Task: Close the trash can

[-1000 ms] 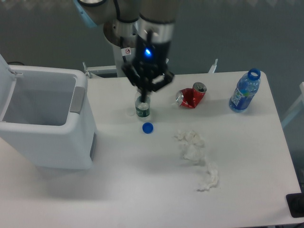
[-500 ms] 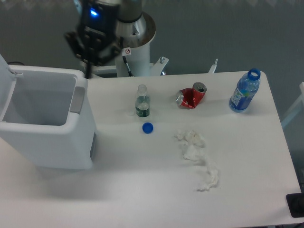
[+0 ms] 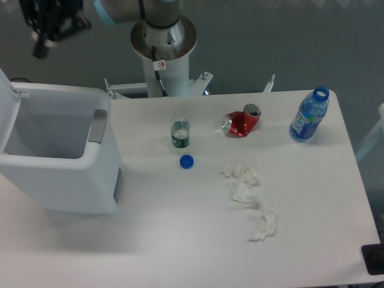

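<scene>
White trash can (image 3: 57, 159) below the end effector (image 3: 51, 24) gapes, lid (image 3: 5, 108) upright; closing remains. Finger spread: cannot tell.

Black pincer (image 3: 51, 24), silver arm base (image 3: 163, 42) (small warning sticker), pale-blue joint cap.

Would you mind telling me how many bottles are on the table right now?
2. A small clear bottle stands uncapped near the table's middle, beside a loose blue cap; a blue bottle stands at the far right edge. None seem hidden.
</scene>
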`<state>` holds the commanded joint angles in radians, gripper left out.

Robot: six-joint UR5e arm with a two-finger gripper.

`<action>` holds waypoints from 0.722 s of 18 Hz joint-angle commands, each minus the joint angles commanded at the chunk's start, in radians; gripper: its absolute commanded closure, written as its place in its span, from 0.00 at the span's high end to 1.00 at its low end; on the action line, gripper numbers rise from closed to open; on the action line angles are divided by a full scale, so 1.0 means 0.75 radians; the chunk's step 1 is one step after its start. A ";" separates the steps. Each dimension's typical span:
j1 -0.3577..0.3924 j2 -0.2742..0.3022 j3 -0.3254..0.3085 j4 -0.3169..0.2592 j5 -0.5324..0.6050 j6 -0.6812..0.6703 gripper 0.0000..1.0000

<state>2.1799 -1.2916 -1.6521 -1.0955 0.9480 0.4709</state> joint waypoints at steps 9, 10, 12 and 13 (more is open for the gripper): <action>-0.194 -0.084 0.114 0.051 -0.002 0.033 0.00; -0.215 -0.112 0.135 0.053 -0.002 0.039 0.00; -0.254 -0.174 0.186 0.056 0.002 0.049 0.00; -0.278 -0.208 0.210 0.060 0.008 0.055 0.00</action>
<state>1.9714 -1.4478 -1.4943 -1.0508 0.9541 0.5123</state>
